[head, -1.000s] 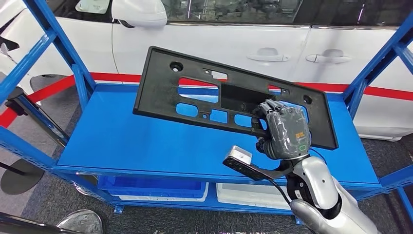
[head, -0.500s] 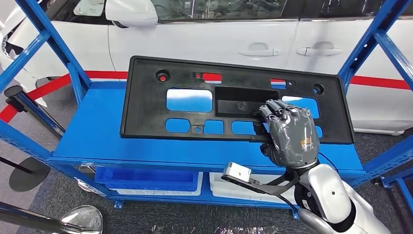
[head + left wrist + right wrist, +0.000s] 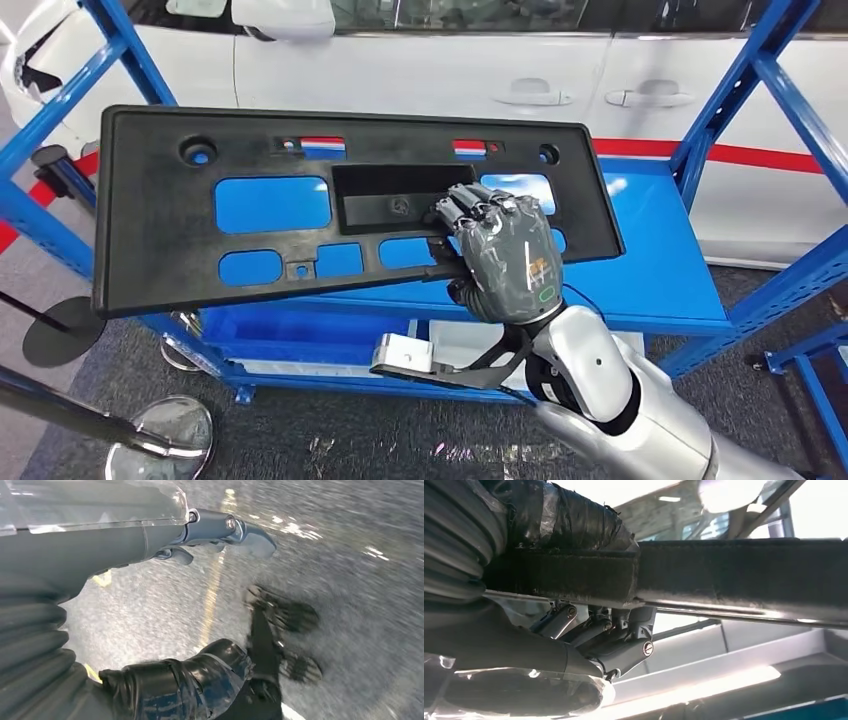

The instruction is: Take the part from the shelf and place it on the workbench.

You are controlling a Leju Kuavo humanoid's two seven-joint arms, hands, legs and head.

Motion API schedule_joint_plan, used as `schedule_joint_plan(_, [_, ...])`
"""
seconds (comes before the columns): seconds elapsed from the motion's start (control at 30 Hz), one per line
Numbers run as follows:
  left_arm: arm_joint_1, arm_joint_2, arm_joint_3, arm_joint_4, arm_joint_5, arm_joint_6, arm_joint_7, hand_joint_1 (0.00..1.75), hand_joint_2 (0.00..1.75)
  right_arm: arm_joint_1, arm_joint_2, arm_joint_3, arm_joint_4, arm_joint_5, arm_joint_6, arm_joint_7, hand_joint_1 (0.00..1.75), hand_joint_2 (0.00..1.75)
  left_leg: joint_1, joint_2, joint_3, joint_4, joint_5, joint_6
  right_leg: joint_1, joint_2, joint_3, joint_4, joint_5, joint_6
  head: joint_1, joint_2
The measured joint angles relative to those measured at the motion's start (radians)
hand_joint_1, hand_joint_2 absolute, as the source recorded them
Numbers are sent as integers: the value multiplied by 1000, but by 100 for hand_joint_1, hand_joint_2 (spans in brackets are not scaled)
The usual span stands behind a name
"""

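The part (image 3: 150,250) is a long black plastic panel with several cut-outs. It hangs in the air in front of the blue shelf (image 3: 650,270), roughly level and reaching out to the left. My right hand (image 3: 505,265) grips its lower edge near the middle, fingers curled over the recessed pocket. In the right wrist view the panel's edge (image 3: 744,575) runs across the frame, with the fingers (image 3: 624,640) closed under it. My left hand (image 3: 100,545) hangs over the grey floor, fingers apart, holding nothing.
A white car (image 3: 450,70) stands right behind the shelf. Blue shelf uprights (image 3: 750,80) rise on both sides. A blue bin (image 3: 290,335) and a white bin sit on the lower level. A barrier post with a round base (image 3: 160,445) stands at the lower left.
The panel has come off the shelf top, levelled out and moved left and closer to me in my right hand. The whole view has shifted as well.
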Motion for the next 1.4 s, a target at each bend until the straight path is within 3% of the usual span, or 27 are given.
schedule_joint_plan(0.1, [2,-1,0,0,-5,-3,-4,0,175,-8,7,14,18,-3,-4,7,175,175,3,2,-35,-1,30,7,-9,0,-43,170,-126,11,5,0])
schedule_joint_plan(0.13, [3,-1,0,0,-6,-4,-5,0,175,-8,8,17,24,-4,-4,10,175,175,4,2,-49,2,39,5,-13,0,-45,208,-140,15,6,0])
schedule_joint_plan(0.17, [4,-2,0,0,-8,-4,-6,0,175,-8,8,21,30,-4,-5,12,175,175,6,2,-63,5,48,2,-17,0,-31,213,-133,19,5,0])
schedule_joint_plan(0.23, [4,-3,0,0,-12,-6,-10,0,175,-9,10,26,39,-5,-5,13,175,175,12,2,-91,18,60,-8,-25,-1,48,121,-88,26,5,0])
schedule_joint_plan(0.3, [5,-4,0,0,-15,-7,-16,0,175,-12,13,27,45,-6,-5,15,175,175,14,3,-116,33,70,-21,-25,0,131,-5,-72,27,5,0])
schedule_joint_plan(0.33, [5,-4,0,0,-16,-8,-18,0,175,-14,15,27,48,-7,-5,18,175,175,14,3,-123,39,76,-29,-23,2,149,-40,-74,23,6,0])
schedule_joint_plan(0.43, [9,-5,0,0,-25,-9,-21,0,175,-12,12,26,49,-13,5,38,175,175,18,2,-133,39,92,-49,-18,5,139,-57,-61,-3,6,0])
schedule_joint_plan(0.47, [11,-6,-1,0,-29,-8,-21,0,175,-8,5,24,42,-18,14,50,175,175,19,2,-139,48,80,-54,-19,5,134,-61,-51,-11,4,0])
schedule_joint_plan(0.5, [14,-7,-2,0,-32,-7,-21,0,175,-3,-6,21,30,-24,27,62,175,175,21,1,-148,74,49,-59,-21,4,128,-66,-40,-19,2,0])
schedule_joint_plan(0.6, [18,-9,-3,0,-35,-6,-24,0,175,23,-59,-4,-24,-46,66,88,175,175,23,0,-190,245,-86,-69,-23,2,98,-69,-12,-30,-4,0])
schedule_joint_plan(0.63, [19,-9,-3,0,-35,-6,-25,0,175,32,-77,-14,-41,-52,75,92,175,175,24,0,-193,292,-106,-72,-23,3,86,-68,-4,-29,-4,0])
schedule_joint_plan(0.67, [20,-9,-3,0,-34,-8,-25,0,175,40,-93,-23,-56,-56,80,95,175,175,24,0,-181,309,-106,-73,-23,4,73,-66,4,-28,-4,0])
schedule_joint_plan(0.7, [20,-8,-3,0,-34,-9,-26,0,175,46,-107,-29,-71,-59,83,97,175,175,24,0,-152,287,-88,-73,-24,5,62,-65,12,-25,-5,0])
schedule_joint_plan(0.77, [18,-8,-4,0,-34,-11,-26,0,175,53,-129,-37,-98,-61,86,97,175,175,24,-1,-56,159,-48,-69,-26,8,45,-63,24,-18,-5,0])
schedule_joint_plan(0.83, [18,-7,-4,0,-34,-12,-26,0,175,55,-144,-44,-118,-61,87,97,175,175,19,-7,17,44,-42,-61,-25,10,36,-62,36,-5,-5,0])
schedule_joint_plan(0.87, [17,-6,-4,0,-34,-13,-27,0,175,56,-150,-46,-125,-62,87,97,175,175,16,-10,28,22,-47,-57,-25,9,34,-64,42,1,-6,0])
schedule_joint_plan(0.93, [17,-6,-4,0,-34,-13,-27,0,175,59,-162,-50,-138,-63,87,97,175,175,16,-10,25,15,-37,-45,-25,11,32,-70,53,14,-6,0])
schedule_joint_plan(0.97, [16,-6,-4,0,-34,-14,-27,0,175,60,-169,-51,-144,-63,88,97,175,175,17,-7,21,12,-28,-37,-24,11,28,-63,44,19,-4,0])
schedule_joint_plan(1.03, [14,-7,-4,0,-34,-14,-27,0,175,62,-179,-52,-153,-63,88,97,175,175,20,0,6,8,-11,-16,-23,10,2,4,-22,26,-1,0])
schedule_joint_plan(1.1, [13,-7,-5,0,-33,-14,-27,0,175,65,-186,-53,-160,-63,89,95,175,175,15,4,-17,14,3,-4,-23,8,-36,134,-110,28,2,0])
schedule_joint_plan(1.13, [14,-7,-5,0,-32,-14,-27,0,175,65,-189,-53,-162,-63,91,95,175,175,12,5,-30,18,10,-1,-23,8,-47,189,-131,29,2,0])
schedule_joint_plan(1.17, [14,-7,-5,0,-31,-14,-27,0,175,65,-192,-53,-163,-63,94,95,175,175,11,5,-43,23,16,-1,-22,8,-44,216,-132,28,2,0])
schedule_joint_plan(1.2, [14,-7,-5,0,-29,-14,-26,0,175,65,-194,-53,-164,-64,98,96,175,175,9,5,-56,29,21,-1,-22,8,-24,206,-114,27,2,0])
schedule_joint_plan(1.23, [13,-7,-5,0,-27,-14,-26,0,175,64,-194,-53,-164,-64,101,96,175,175,8,4,-69,35,27,-2,-22,8,14,163,-87,23,2,0])
schedule_joint_plan(1.3, [13,-8,-5,0,-24,-16,-24,0,175,58,-195,-53,-164,-65,105,96,175,175,7,4,-92,47,36,-7,-16,8,104,28,-62,13,2,0])
schedule_joint_plan(1.33, [12,-9,-5,0,-24,-16,-24,0,175,53,-195,-53,-165,-66,106,96,175,175,6,4,-99,50,42,-11,-12,8,133,-20,-62,9,2,0])
schedule_joint_plan(1.4, [11,-10,-5,0,-23,-17,-23,0,175,40,-195,-53,-166,-68,109,97,175,175,6,4,-107,51,57,-22,-5,7,148,-59,-63,4,3,0])
